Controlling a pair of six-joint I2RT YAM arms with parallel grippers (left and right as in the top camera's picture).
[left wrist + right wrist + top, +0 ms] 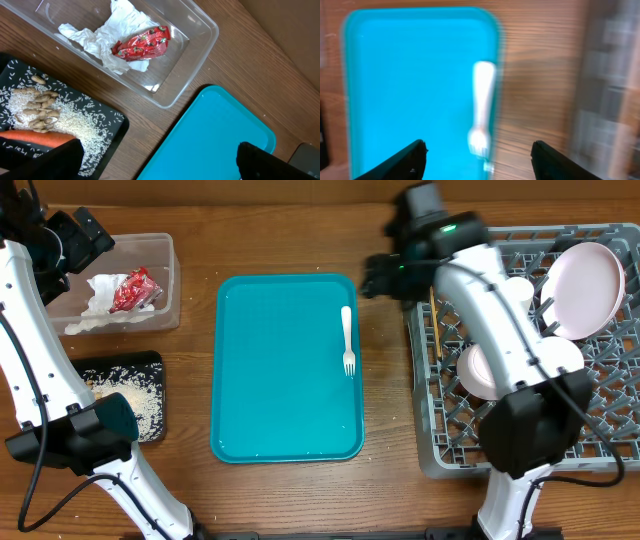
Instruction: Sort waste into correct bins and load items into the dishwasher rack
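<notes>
Presently, the white plastic fork lies along the right edge of the teal rectangular serving tray. The right gripper hangs by that edge, jaws spread wide, holding nothing, apparently positioned to collect it.

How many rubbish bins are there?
2: a clear tub at the top left holding napkins and a red wrapper; a black tray just below it holding rice.

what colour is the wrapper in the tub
The crinkled wrapper is red, clearest in the left wrist view.
</notes>
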